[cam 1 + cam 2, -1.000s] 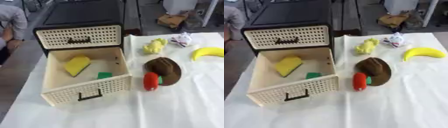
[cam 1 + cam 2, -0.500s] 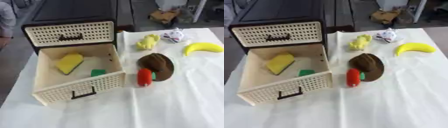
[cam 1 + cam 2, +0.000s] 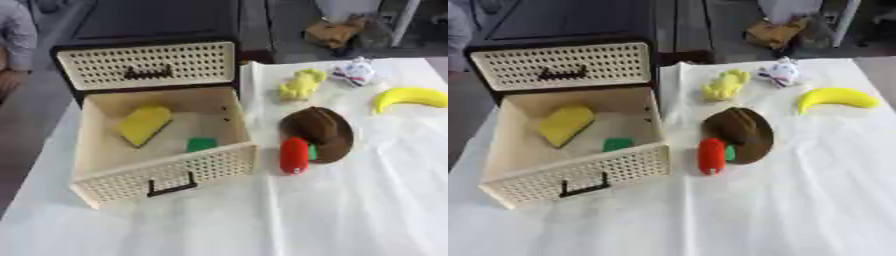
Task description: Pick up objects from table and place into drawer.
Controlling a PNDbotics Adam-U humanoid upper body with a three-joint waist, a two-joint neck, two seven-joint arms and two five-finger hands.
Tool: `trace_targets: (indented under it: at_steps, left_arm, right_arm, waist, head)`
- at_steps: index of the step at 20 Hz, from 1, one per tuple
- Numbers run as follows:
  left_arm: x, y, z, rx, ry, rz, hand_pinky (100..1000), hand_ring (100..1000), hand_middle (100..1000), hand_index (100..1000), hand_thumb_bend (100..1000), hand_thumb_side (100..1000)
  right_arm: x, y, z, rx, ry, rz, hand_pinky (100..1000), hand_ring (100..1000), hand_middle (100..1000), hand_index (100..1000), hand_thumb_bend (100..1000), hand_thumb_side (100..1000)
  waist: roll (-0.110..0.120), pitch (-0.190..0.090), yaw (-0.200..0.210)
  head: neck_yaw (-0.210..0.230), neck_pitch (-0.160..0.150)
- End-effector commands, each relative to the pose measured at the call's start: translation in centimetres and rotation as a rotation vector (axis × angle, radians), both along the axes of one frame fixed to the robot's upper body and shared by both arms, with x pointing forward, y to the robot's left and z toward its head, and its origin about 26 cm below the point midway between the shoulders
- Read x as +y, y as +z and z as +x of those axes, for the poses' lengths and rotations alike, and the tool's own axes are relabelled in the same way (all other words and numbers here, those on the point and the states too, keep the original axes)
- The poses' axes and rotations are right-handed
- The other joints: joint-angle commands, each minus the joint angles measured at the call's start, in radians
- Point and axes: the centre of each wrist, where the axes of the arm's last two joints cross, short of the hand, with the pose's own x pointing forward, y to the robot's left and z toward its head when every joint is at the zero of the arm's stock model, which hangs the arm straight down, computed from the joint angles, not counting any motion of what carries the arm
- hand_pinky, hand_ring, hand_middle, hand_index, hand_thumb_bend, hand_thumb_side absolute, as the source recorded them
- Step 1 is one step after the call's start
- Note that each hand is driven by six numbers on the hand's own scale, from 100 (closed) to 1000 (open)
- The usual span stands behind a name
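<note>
Counter [image 3: 350, 215]: covered in a wrinkled white cloth; near part empty.
Open drawer [image 3: 166, 175]: cream, perforated front with a dark handle, pulled out toward the camera at the left of the counter.
Drawer contents: yellow wedge-shaped object [image 3: 144, 124] at the left, small green block [image 3: 201, 144] near the front wall; the two lie apart.
Red object [image 3: 294, 155]: cylinder-like, on the cloth just right of the drawer's front corner, touching the brown object.
Brown object [image 3: 322, 131]: rounded, dark, behind and right of the red one; a bit of green [image 3: 311, 152] shows between them.
Banana [image 3: 409, 97]: far right, well apart from the brown object.
Yellow toy [image 3: 302, 84]: beyond the brown object.
White toy [image 3: 355, 72]: small, with red marks, right of the yellow toy.
Upper drawer [image 3: 147, 65]: closed, behind the open one, in a dark frame.
Robot hand, left and right: neither shows in either view; state cannot be told.
</note>
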Motion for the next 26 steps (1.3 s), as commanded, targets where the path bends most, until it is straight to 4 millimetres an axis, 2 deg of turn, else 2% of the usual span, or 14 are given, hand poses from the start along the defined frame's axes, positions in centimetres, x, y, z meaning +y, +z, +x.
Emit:
trace_targets:
  at_steps: [1,6,11,12,20,25,26]
  left_arm:
    - [0.1,0.7,-0.3,-0.031,0.010,0.012,359,532,517,828,190,961]
    - [-0.1,0.8,-0.2,-0.028,0.008,0.014,360,534,519,827,189,959]
    - [-0.2,0.8,-0.1,-0.028,0.006,0.016,360,534,520,827,188,959]
    - [-0.2,0.8,-0.1,-0.029,0.006,0.019,359,534,520,825,185,957]
    - [-0.6,0.8,0.0,-0.028,0.003,0.030,355,533,518,821,180,955]
    - [-0.7,0.8,0.1,-0.025,0.003,0.025,357,534,519,820,180,954]
    - [-0.7,0.8,0.1,-0.025,0.004,0.025,357,535,520,820,181,953]
  right_arm:
    - [-0.8,1.4,0.5,0.020,-0.075,-0.158,749,899,776,886,618,1000]
    - [-2.1,1.8,2.9,0.101,-0.169,-0.386,764,922,816,915,724,1000]
    - [-3.4,1.6,5.1,0.151,-0.230,-0.499,765,923,823,919,745,1000]
    - [-3.7,1.4,5.3,0.165,-0.241,-0.511,778,935,850,933,825,1000]
    - [-4.2,0.1,8.7,0.356,-0.364,-0.636,782,936,864,943,883,995]
    - [-4.6,-0.4,10.7,0.437,-0.405,-0.698,785,938,866,945,897,960]
    - [-4.8,-0.5,11.0,0.447,-0.411,-0.712,787,937,861,946,910,915]
  waist:
    - [-0.004,-0.010,0.004]
    - [-0.012,-0.007,0.012]
    - [-0.014,-0.006,0.014]
    - [-0.015,-0.005,0.017]
    - [-0.019,-0.001,0.032]
    - [-0.018,-0.001,0.034]
    - [-0.018,-0.001,0.033]
  head:
    - [0.004,-0.009]
    - [-0.003,-0.021]
    - [-0.005,-0.025]
    - [-0.007,-0.026]
    - [-0.029,-0.030]
    - [-0.034,-0.032]
    - [-0.034,-0.032]
